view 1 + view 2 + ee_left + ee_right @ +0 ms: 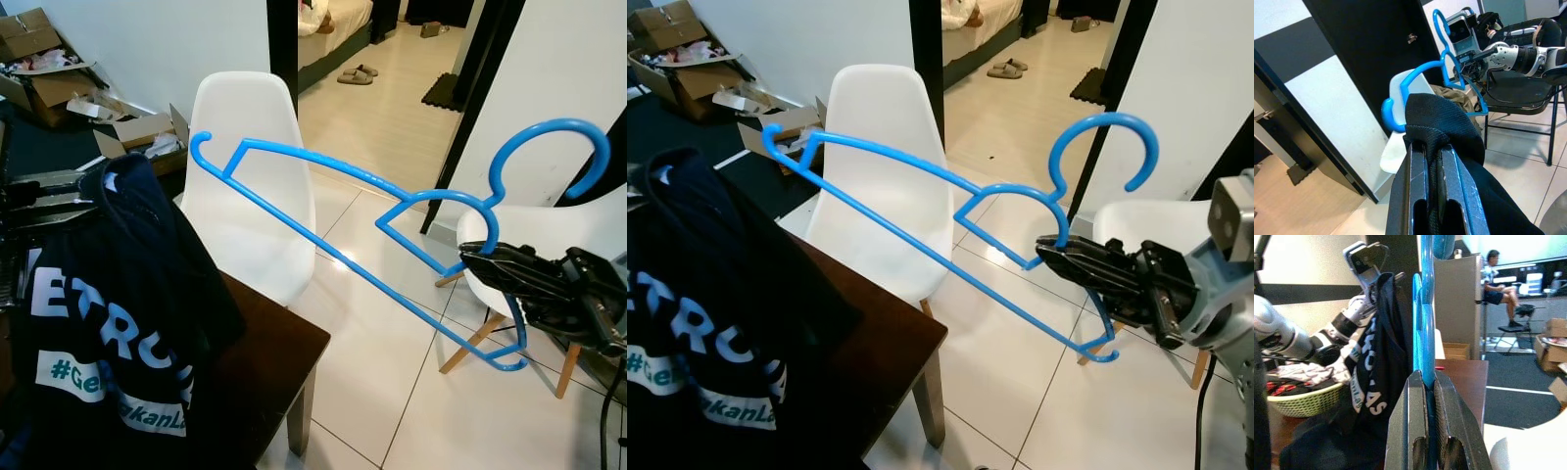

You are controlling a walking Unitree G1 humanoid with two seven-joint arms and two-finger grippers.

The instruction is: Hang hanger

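Over glossy tiles, right gripper (1050,251) jaws clamp the blue hanger (921,211); left gripper (1431,152) jaws pinch the dark shirt (118,304).

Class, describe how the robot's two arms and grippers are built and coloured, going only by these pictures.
The right gripper has two long, narrow black fingers on a black mechanism, with a grey box-shaped block and a black cable trailing behind. The left gripper has flat dark metallic fingers; its arm is silver with black joint bands.

dark shirt (118,323), partial white lettering "ETRO", green "#Ge…", "…kanL…"
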